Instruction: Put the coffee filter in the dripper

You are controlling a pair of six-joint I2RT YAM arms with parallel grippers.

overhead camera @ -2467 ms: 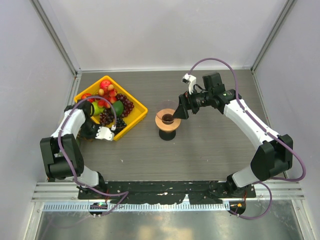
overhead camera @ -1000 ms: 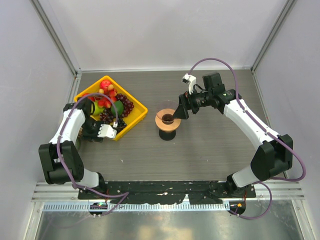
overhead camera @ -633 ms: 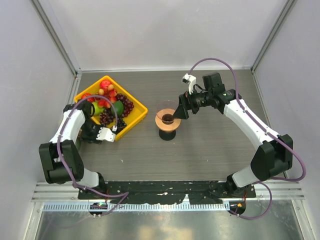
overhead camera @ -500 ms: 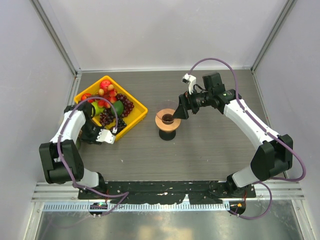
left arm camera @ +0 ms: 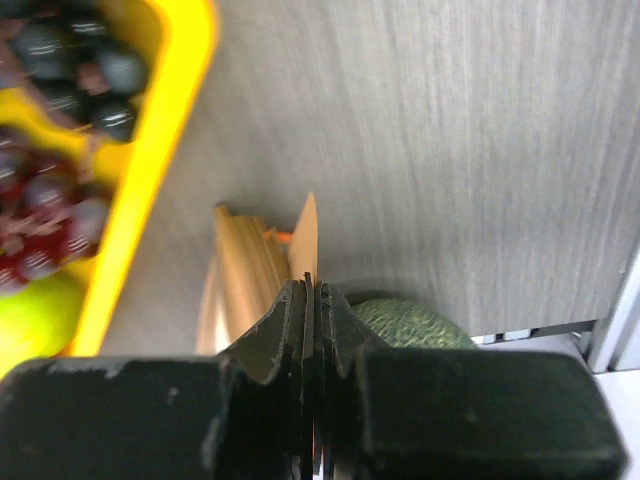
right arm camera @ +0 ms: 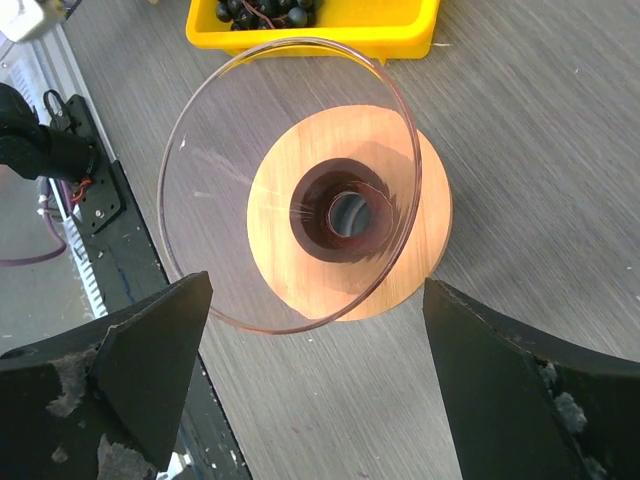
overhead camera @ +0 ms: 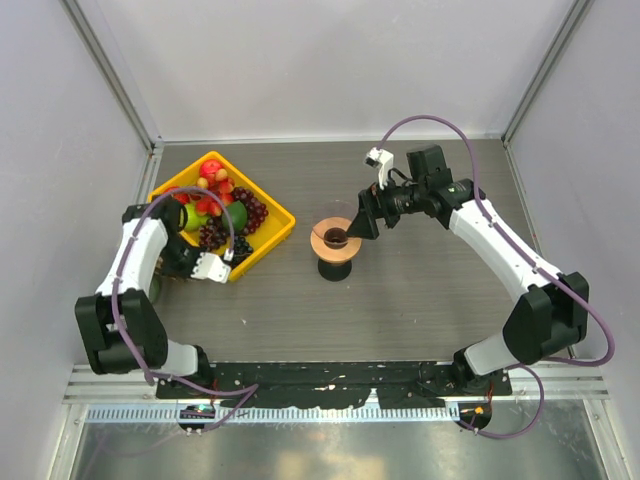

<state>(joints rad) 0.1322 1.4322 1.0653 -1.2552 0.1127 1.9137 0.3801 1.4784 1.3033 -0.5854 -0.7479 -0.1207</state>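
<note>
In the left wrist view my left gripper (left arm camera: pixel 310 285) is shut on the coffee filter (left arm camera: pixel 307 225), a thin tan sheet that sticks out edge-on past the jaw tips. In the top view that gripper (overhead camera: pixel 166 271) sits low at the table's left edge, beside the yellow tray, mostly hidden under its own wrist. The dripper (overhead camera: pixel 335 241) stands mid-table: a clear cone (right arm camera: pixel 215 170), a light-wood collar (right arm camera: pixel 405 265) and a black base. My right gripper (right arm camera: pixel 316 282) hovers over it, open, with one finger on each side of the collar; in the top view this gripper (overhead camera: pixel 362 224) is just right of the cone.
A thick bundle of tan papers (left arm camera: pixel 240 270) lies just left of my left jaws. A green, rough-skinned fruit (left arm camera: pixel 412 318) lies to their right. The yellow tray (overhead camera: pixel 272 236), holding grapes and other fruit, stands back left. Grey walls close in both sides.
My left gripper is still shut, with the thin sheet between its jaws. Its arm has shifted slightly. The right arm has barely moved.
</note>
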